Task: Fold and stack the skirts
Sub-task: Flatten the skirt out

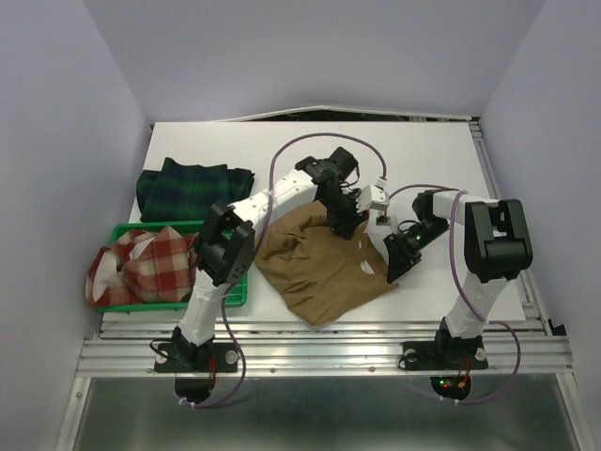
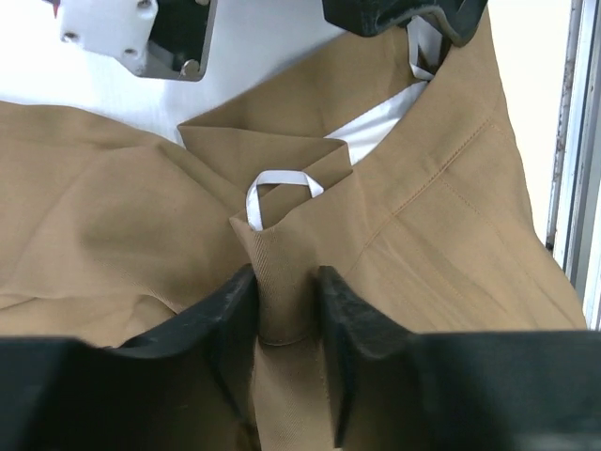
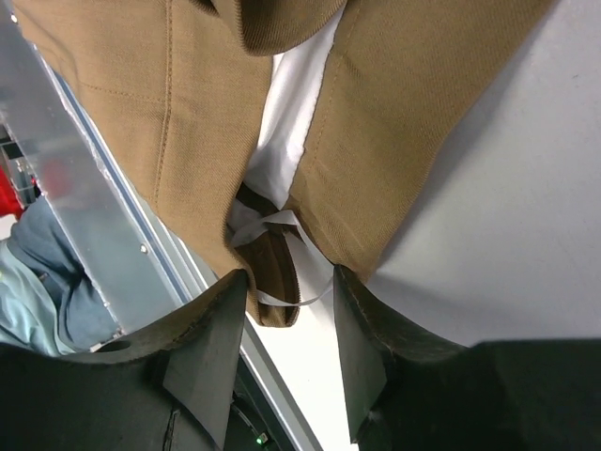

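Observation:
The tan-brown skirt (image 1: 319, 272) lies crumpled at the table's middle front. My left gripper (image 1: 346, 224) is shut on a raised fold of it (image 2: 286, 301), just below a white hanger loop (image 2: 277, 183). My right gripper (image 1: 391, 271) is open at the skirt's right edge; in the right wrist view (image 3: 291, 291) the waistband corner (image 3: 272, 282) and another white loop hang between the spread jaws. The dark green-navy tartan skirt (image 1: 192, 183) lies folded at the back left. The red-orange-white plaid skirt (image 1: 146, 263) is bunched in the green tray (image 1: 235, 299).
Aluminium rails (image 1: 319, 352) run along the near edge and the right side (image 1: 488, 160) of the white table. Purple cables loop over both arms. A person's blue sleeve (image 3: 47, 282) shows beyond the rail in the right wrist view.

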You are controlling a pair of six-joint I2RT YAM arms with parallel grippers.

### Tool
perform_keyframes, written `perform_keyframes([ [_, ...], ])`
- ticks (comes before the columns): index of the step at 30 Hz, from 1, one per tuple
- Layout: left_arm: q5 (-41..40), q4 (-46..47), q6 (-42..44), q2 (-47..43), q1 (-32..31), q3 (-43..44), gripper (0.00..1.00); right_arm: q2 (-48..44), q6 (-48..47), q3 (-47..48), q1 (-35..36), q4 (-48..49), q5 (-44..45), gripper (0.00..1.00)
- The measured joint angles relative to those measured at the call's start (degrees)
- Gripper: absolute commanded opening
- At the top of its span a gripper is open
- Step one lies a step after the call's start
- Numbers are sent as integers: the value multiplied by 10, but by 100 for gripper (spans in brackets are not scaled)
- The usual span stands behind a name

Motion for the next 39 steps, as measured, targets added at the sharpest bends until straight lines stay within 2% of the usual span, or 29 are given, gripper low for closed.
perform_keyframes([
  [2,-3,-6,0,3,-3,7,32,-1,2,-3,0,2,1,47],
  [3,-3,-10,0,3,-4,11,19,-2,5,-7,0,5,1,47],
  [4,-3,-14,0,3,-5,14,11,-5,6,-11,0,7,1,47],
  [6,-3,-18,0,3,-6,21,1,-12,8,-19,0,12,7,52],
  [7,-3,-20,0,3,-7,21,0,-14,10,-21,0,13,10,56],
  [10,-7,-24,2,1,-7,21,0,-21,21,-25,0,15,13,67],
  [14,-33,-17,-1,-50,-7,-8,0,-52,30,-37,-3,27,24,71],
  [20,-103,56,-16,-287,-9,-133,0,-104,30,-44,-39,75,47,82],
  [25,-143,120,-17,-444,-14,-232,0,-167,37,-49,-42,117,50,84],
  [28,-160,151,-15,-490,-16,-293,0,-196,42,-53,-42,152,38,87],
  [31,-168,179,0,-511,-17,-341,0,-218,46,-59,-42,184,16,95],
  [32,-170,187,7,-518,-17,-354,0,-223,47,-62,-42,197,6,100],
  [35,-170,210,37,-560,-17,-399,0,-230,55,-66,-38,231,-18,100],
  [39,-171,231,53,-594,-17,-409,0,-207,77,-64,-21,245,-60,100],
])
